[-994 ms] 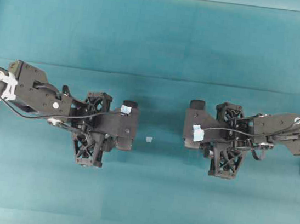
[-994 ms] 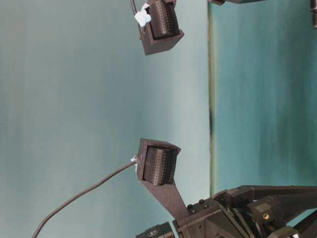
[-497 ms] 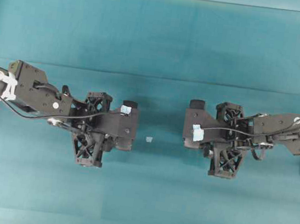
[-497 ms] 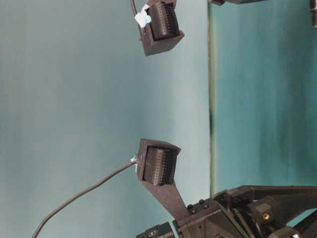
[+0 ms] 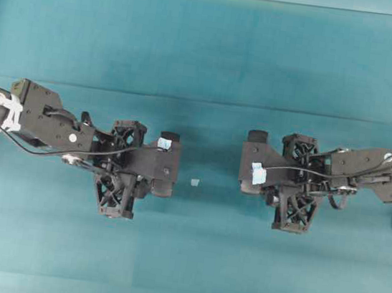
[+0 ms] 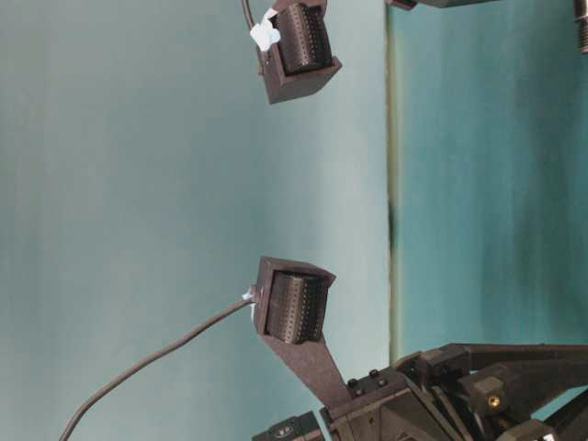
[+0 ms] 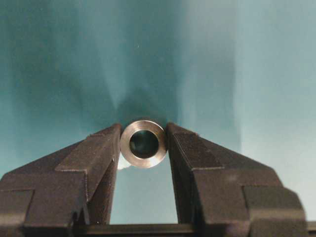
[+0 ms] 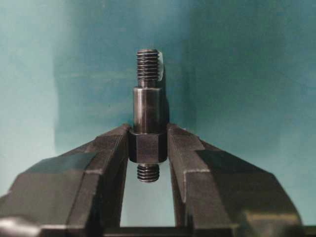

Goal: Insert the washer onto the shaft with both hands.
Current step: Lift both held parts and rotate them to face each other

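Alignment is the whole of this step: the bore of the small silvery metal washer (image 7: 143, 144) must sit square on the axis of the short dark grey stepped metal shaft (image 8: 147, 114) before the two are brought together, and the closing move should be slow, so that the threaded tip does not catch on the ring's face.

At the centre of the left wrist view, the black lattice-bodied left gripper (image 7: 143, 148) is closed part-way on the washer, one finger pressing each side of its rim. The ring stands on edge with its dark hole looking straight back at the camera, so its axis runs along the gripper's reach.

At the centre of the right wrist view, the black lattice-bodied right gripper (image 8: 148, 148) is clamped nearly fully on the shaft's hexagonal collar. The shaft's long axis runs up and down that frame, with the narrower threaded end toward the top, beyond the fingertips, and a short threaded stub showing below the collar.

In the overhead view the left gripper (image 5: 168, 164) sits left of centre and the right gripper (image 5: 252, 162) right of centre, facing each other and well apart over the teal table cloth (image 5: 209, 47). A tiny pale scrap (image 5: 194, 182) lies between them. The held parts are hidden in that view.
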### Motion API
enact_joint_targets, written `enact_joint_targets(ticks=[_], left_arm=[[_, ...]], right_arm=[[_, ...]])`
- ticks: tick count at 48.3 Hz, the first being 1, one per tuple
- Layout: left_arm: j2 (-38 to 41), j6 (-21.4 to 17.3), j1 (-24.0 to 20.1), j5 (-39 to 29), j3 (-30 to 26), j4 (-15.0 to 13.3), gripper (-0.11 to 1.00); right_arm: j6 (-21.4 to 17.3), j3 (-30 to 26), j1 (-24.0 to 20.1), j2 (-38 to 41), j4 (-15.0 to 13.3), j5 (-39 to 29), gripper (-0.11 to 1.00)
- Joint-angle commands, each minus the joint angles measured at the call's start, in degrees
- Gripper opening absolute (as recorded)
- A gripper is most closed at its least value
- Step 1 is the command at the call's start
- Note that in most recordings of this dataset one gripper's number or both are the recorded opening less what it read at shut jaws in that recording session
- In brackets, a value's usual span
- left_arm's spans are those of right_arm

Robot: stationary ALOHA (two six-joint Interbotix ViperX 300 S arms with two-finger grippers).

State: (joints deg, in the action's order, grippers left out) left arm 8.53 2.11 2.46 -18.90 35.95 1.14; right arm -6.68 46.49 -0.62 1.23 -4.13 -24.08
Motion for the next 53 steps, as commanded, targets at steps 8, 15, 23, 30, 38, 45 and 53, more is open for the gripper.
enact_joint_targets(ticks=[8,15,23,30,38,45,53], left_arm=[[-0.35,0.09,0.18,0.09,-0.18,0.00,0.37],[-0.44,0.09,0.18,0.09,-0.18,0.00,0.37],[-1.23,0.00,0.18,0.44,-0.26,0.09,0.37],[-3.25,-0.09,0.09,1.14,0.09,0.00,0.37],[-5.01,-0.18,0.09,1.58,0.79,0.00,0.37],[-7.12,-0.26,0.09,3.60,1.49,0.00,0.37],[-9.58,-0.18,0.09,8.00,3.60,0.09,0.37]], right_arm=[[0.53,0.00,1.14,0.44,-0.44,0.09,0.00],[0.62,0.00,1.23,0.44,-0.44,0.44,0.00],[0.44,0.09,1.14,0.18,-0.35,2.29,0.00],[0.26,0.26,1.14,-1.14,-0.26,5.10,0.00],[-0.18,0.70,1.14,-3.08,-0.18,6.94,0.00],[-0.62,1.49,1.05,-5.27,-0.18,8.26,0.00],[-1.49,3.69,0.62,-7.82,-0.18,12.39,0.00]])
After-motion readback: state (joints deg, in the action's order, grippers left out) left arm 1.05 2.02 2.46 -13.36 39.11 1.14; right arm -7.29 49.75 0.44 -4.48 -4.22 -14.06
